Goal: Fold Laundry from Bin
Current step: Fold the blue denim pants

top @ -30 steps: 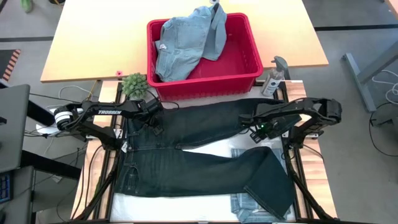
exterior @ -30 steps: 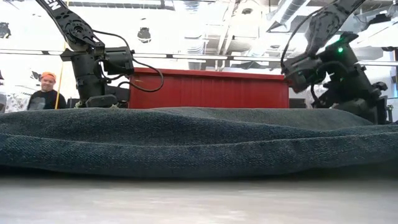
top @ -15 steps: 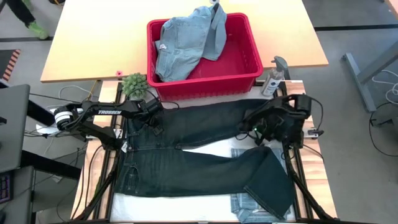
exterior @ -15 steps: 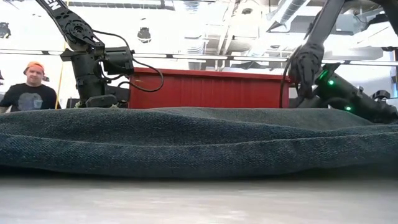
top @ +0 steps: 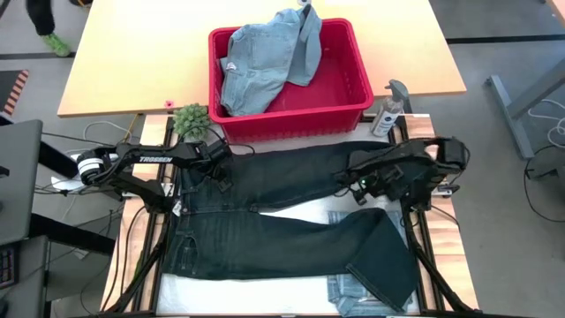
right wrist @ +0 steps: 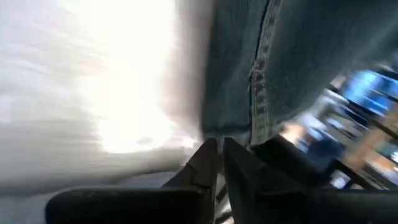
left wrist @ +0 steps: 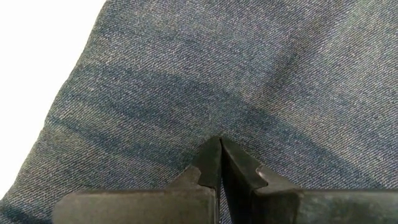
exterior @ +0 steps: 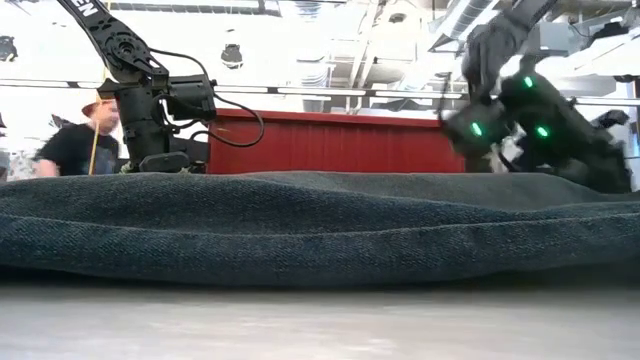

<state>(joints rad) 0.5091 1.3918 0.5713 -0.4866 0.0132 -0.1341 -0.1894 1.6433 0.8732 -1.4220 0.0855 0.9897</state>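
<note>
Long dark trousers [top: 291, 225] lie spread flat on the white table, waist at the left and both legs running right; they fill the low view [exterior: 300, 230]. My left gripper [top: 217, 171] stands shut on the far leg close to the waist, seen close up in its wrist view [left wrist: 219, 149]. My right gripper [top: 352, 183] is at the near edge of the far leg toward its ankle end, shut on that edge [right wrist: 217, 152]. The red bin [top: 353, 97] stands beyond the trousers with a light blue garment [top: 265, 57] in it. My left gripper presses its shut fingertips [left wrist: 211, 155] down on the flat dark cloth of the far leg's top [left wrist: 205, 112], coming steeply from above. The cloth lies flat on the table under them. My right gripper has the seamed edge of the far trouser leg [right wrist: 255, 127] at its fingertips [right wrist: 208, 155], slanting down from the table's right. The view is blurred, so one layer or several cannot be told.
A small green plant [top: 190, 119] stands left of the bin and a spray bottle [top: 388, 110] right of it. A light blue denim piece [top: 349, 291] lies under the near leg at the front right. A person [exterior: 80, 145] moves beyond the table.
My right gripper dipped down onto the far trouser leg, its arm folding in toward the table's left, then came up a little again with the wrist rolled. The trousers lie as before in the high view. My left gripper has kept still.
</note>
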